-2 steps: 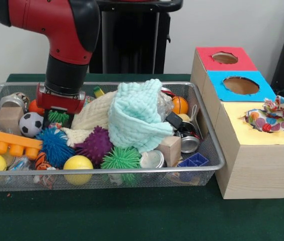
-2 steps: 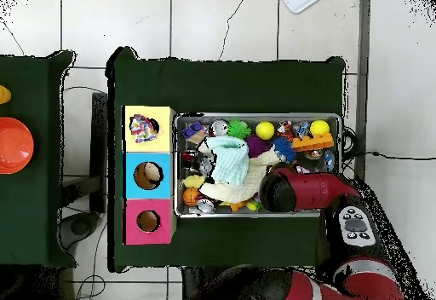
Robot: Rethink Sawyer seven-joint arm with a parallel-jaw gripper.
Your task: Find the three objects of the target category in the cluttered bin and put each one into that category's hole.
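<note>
In the front view, the wire bin (image 1: 209, 150) is sitting on the table (image 1: 132, 216) just left of the three-hole box (image 1: 252, 160), a folded cloth (image 1: 137, 118) is lying in the bin's middle, the arm is reaching into the bin's back left part, and a crumpled wrapper (image 1: 271, 115) is resting in the box's nearest hole.

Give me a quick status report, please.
Gripper down in bin, fingers hidden. Patterned cloth stuffed in yellow hole. Mint cloth covers the middle.
</note>
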